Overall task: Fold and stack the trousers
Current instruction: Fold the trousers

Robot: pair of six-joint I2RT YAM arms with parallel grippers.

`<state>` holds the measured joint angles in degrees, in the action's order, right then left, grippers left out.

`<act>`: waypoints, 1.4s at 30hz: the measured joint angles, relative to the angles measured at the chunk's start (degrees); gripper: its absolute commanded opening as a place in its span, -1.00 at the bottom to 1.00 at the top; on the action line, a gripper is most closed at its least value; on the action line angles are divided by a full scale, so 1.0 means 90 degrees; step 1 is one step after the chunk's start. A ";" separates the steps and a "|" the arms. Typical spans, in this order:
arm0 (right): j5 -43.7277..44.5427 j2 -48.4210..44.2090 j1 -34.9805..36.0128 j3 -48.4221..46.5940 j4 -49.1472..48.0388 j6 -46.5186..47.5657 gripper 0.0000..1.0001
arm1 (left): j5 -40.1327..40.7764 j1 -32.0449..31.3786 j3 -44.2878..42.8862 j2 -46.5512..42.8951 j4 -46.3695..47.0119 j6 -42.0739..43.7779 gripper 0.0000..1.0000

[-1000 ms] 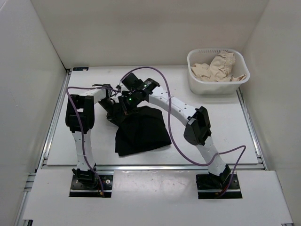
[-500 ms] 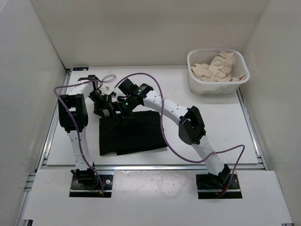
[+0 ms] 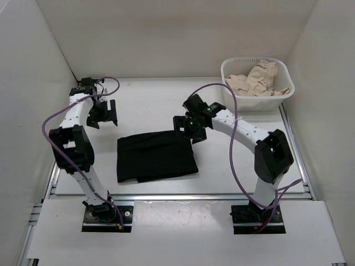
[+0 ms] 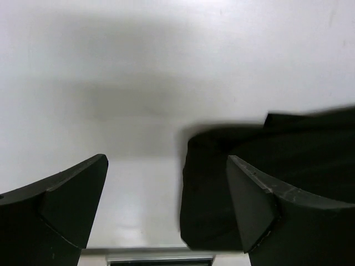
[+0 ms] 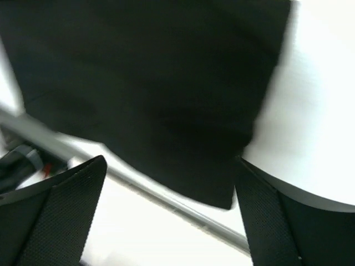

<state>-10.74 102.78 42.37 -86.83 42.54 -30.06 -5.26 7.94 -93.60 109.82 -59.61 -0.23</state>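
open: bare table [image 3: 150, 105] strip beyond trousers [image 3: 156, 158] | blocked: far-right corner, by basket [image 3: 252, 102]

Jaws now off the trousers [image 3: 156, 158]

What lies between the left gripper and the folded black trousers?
Only bare white table separates the left gripper from the trousers. The top external view shows this stretch.

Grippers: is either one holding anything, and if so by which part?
Nothing is held. The left gripper and right gripper are both open and empty; the trousers lie folded on the table.
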 measured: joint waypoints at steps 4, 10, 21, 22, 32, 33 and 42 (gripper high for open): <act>0.0340 -0.0134 -0.0129 0.1020 -0.0369 -0.0002 0.98 | 0.0066 -0.0002 0.1149 -0.1049 -0.0012 0.0002 1.00; 0.0029 -0.0070 -0.0335 0.2327 -0.1457 -0.0155 0.75 | 0.0034 0.0010 0.2506 -0.0590 0.0015 0.0002 0.94; -0.0988 -0.0226 -0.1161 0.3997 -0.4391 -0.1324 -0.95 | -0.1115 -0.0073 0.1406 0.0729 0.0000 -0.0007 0.24; -0.0984 -0.0333 -0.1263 0.4158 -0.4507 -0.1433 -1.00 | -0.1214 -0.0114 0.1224 0.0835 -0.0019 -0.0015 0.31; -0.0784 -0.0415 -0.1923 0.4068 -0.4303 -0.1333 -0.15 | -0.1741 -0.0471 0.0316 0.1270 0.0051 -0.0019 0.78; -0.0750 -0.0359 -0.1962 0.3912 -0.4160 -0.1192 0.19 | -0.1739 -0.0466 0.0352 0.1248 0.0041 -0.0019 0.84; -0.0165 -0.1205 -0.2450 0.2735 -0.1676 0.0216 0.98 | -0.1246 0.0277 0.0974 0.0019 -0.0238 -0.0019 1.00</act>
<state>-12.23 91.94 20.32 -62.22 27.46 -28.12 -16.47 10.44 -84.84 110.00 -61.76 -0.40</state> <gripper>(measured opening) 0.992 0.998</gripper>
